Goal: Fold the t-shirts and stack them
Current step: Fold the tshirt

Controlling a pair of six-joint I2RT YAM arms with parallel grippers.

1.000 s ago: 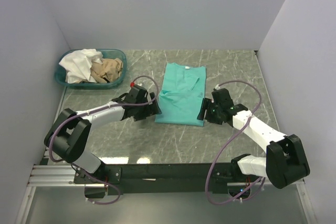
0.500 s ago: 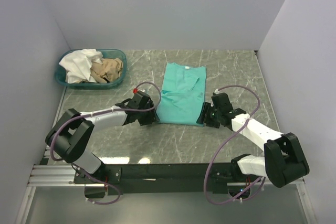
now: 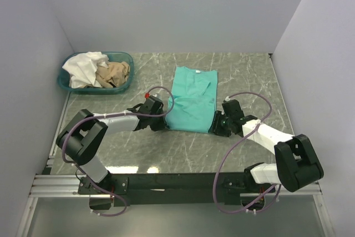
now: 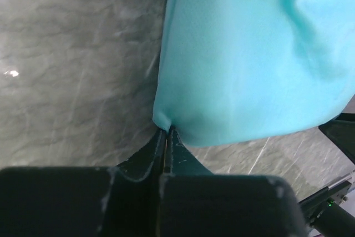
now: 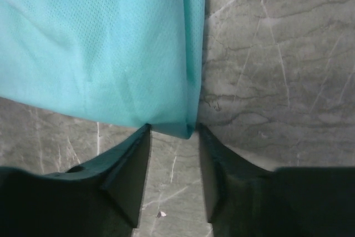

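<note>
A teal-green t-shirt (image 3: 193, 98) lies folded into a long strip on the marble table (image 3: 249, 76). My left gripper (image 3: 162, 123) is shut, its tips pinching the shirt's near left corner (image 4: 162, 119) in the left wrist view, where my left gripper (image 4: 166, 131) shows no gap. My right gripper (image 3: 217, 125) sits at the near right corner. In the right wrist view the teal-green t-shirt (image 5: 100, 43) ends in a corner lying between the fingers of my right gripper (image 5: 173, 130), which stand apart. A white t-shirt (image 3: 83, 67) and a tan t-shirt (image 3: 115, 72) lie crumpled in the basket.
A shallow teal basket (image 3: 127, 58) stands at the back left of the table. Grey walls close in the left, back and right sides. Both arms reach in low from the near edge, one on each side of the teal-green shirt.
Both grippers slid toward the near edge to the shirt's near corners. The left gripper went from open to shut on the left corner. The right gripper's fingers narrowed round the right corner.
</note>
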